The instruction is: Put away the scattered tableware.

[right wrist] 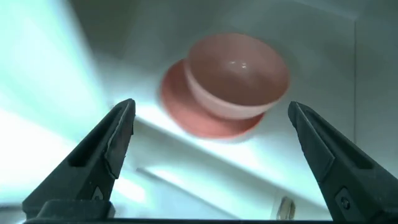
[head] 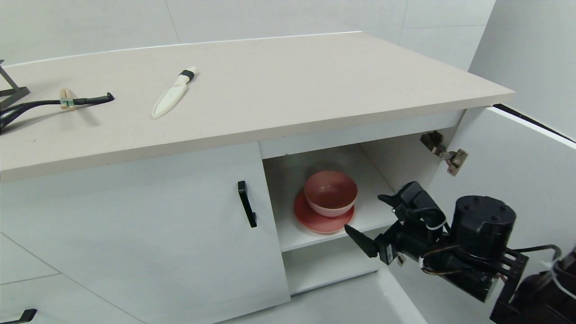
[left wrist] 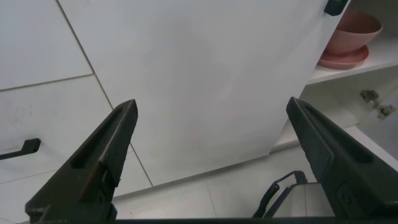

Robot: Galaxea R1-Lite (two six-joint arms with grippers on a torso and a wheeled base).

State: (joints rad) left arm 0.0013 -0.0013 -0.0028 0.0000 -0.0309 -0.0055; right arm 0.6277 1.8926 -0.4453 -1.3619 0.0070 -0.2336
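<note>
A pink bowl (head: 330,192) sits on a red plate (head: 315,220) on the shelf of the open cabinet (head: 373,209). My right gripper (head: 363,213) hovers just in front of that shelf, open and empty; the bowl (right wrist: 239,74) and plate (right wrist: 180,106) lie beyond it in the right wrist view (right wrist: 210,106). A cream sheathed knife (head: 173,94) lies on the countertop (head: 292,90). At the counter's left end is a dark long-handled utensil (head: 90,100) with a small wooden piece (head: 67,100) on it. My left gripper (left wrist: 211,102) is open and empty, low down, facing the closed white door (left wrist: 199,81).
The right cabinet door (head: 517,162) stands swung open, hinges (head: 445,153) exposed. The left door (head: 148,225) is closed, with a black handle (head: 247,204). A drawer handle (left wrist: 18,149) shows low down. A black rack (head: 9,90) sits at the counter's far left.
</note>
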